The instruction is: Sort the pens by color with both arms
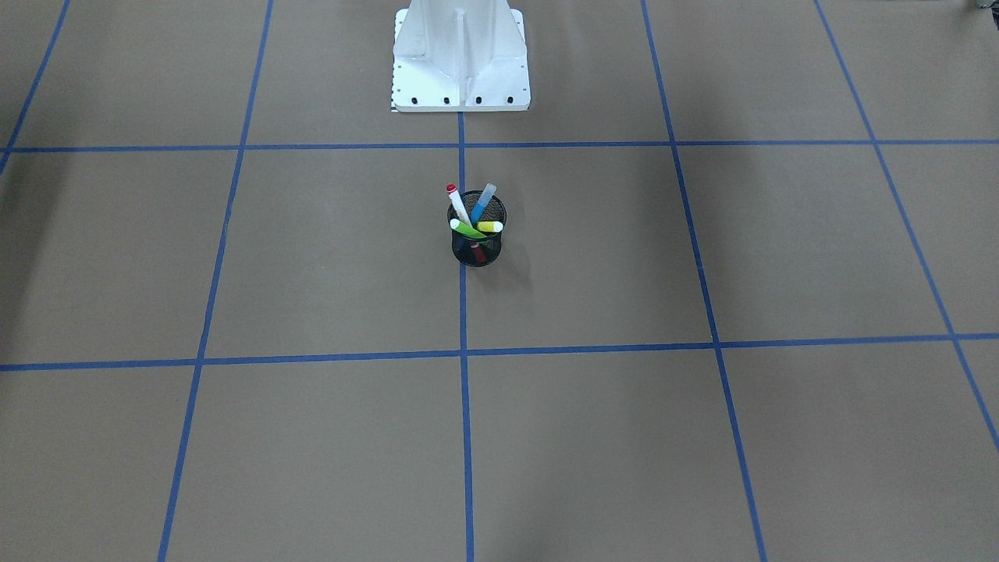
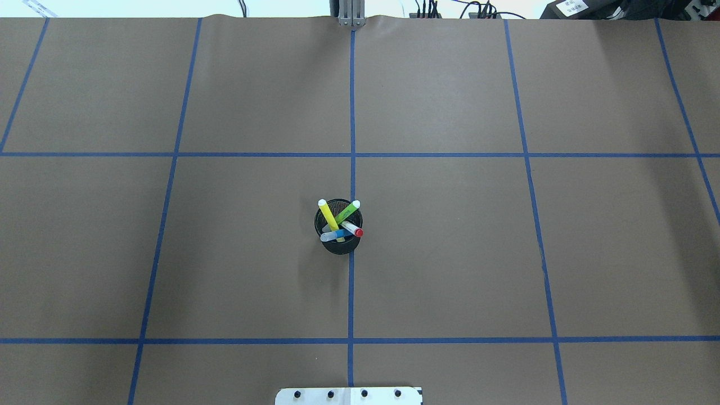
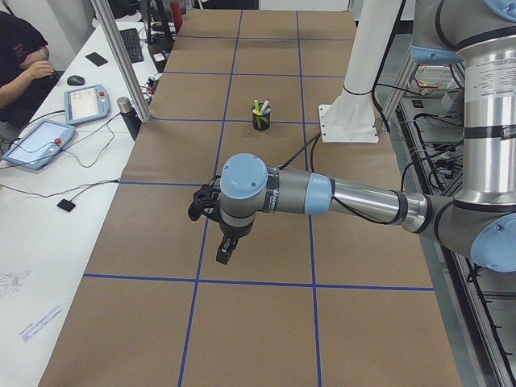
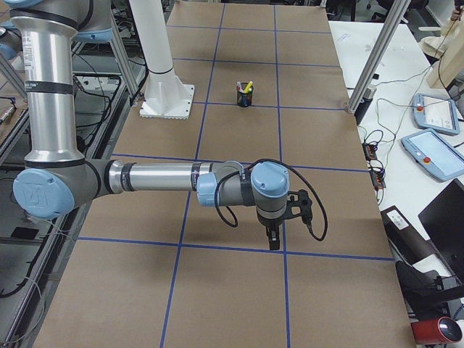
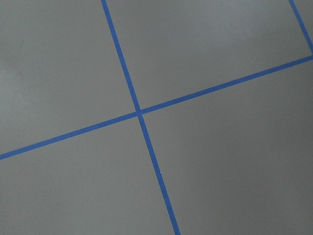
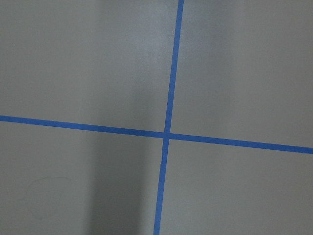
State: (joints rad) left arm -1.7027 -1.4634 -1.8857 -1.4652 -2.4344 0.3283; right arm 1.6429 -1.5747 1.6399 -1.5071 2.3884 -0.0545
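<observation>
— What's the surface?
— A brown paper table (image 2: 450, 253) gridded in blue tape (image 2: 351, 112). My left gripper (image 3: 224, 250) hangs toward its left edge; I can't tell how its jaws stand.
— The pens?
— Mid-table, well clear of every edge, in the mesh cup (image 2: 339, 247): yellow pen (image 2: 327, 216), blue pen (image 2: 333, 235), green pen (image 2: 347, 212), red-capped white pen (image 2: 353, 229). My right gripper (image 4: 274, 239) hangs toward the right edge, its grip equally unreadable.

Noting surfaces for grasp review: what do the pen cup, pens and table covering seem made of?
Pen cup: black wire mesh, probably metal; a pen shows through its wall. Pens: likely smooth plastic, bright solid colours. Table covering: matte brown paper, by its rippled far edge; the blue grid lines look like tape.
</observation>
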